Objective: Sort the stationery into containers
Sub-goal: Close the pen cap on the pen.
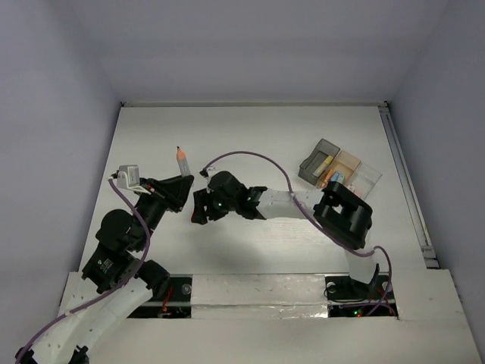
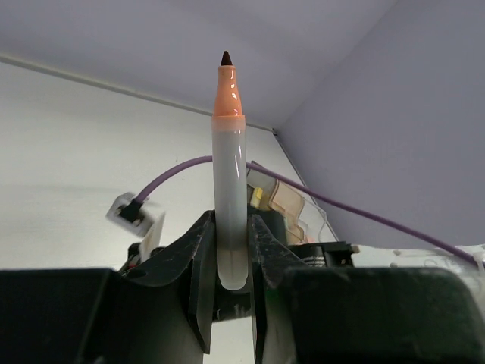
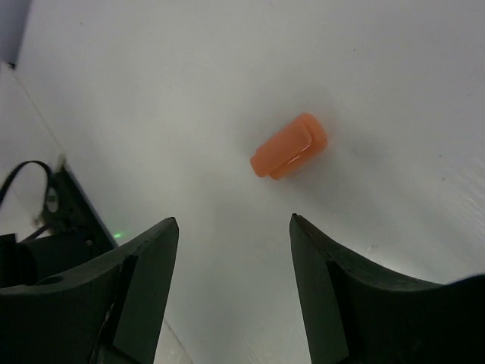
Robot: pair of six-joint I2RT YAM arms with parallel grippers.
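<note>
My left gripper [image 1: 176,189] is shut on an uncapped orange marker [image 1: 180,161] and holds it off the table, tip pointing away. In the left wrist view the pale barrel [image 2: 229,174] stands upright between the jaws of the gripper [image 2: 229,250]. My right gripper [image 1: 201,206] is open just right of the left one. In the right wrist view it [image 3: 233,227] hovers above an orange cap [image 3: 289,145] lying on the white table, ahead of the fingertips and not touching them. The joined bins [image 1: 339,171] stand at the back right, with yellow, orange and blue pieces inside.
The bins also show behind the marker in the left wrist view [image 2: 282,199]. A purple cable [image 1: 250,155] arcs from the right wrist over the table. The right arm's elbow [image 1: 345,216] sits just in front of the bins. A rail [image 1: 405,182] runs along the table's right edge.
</note>
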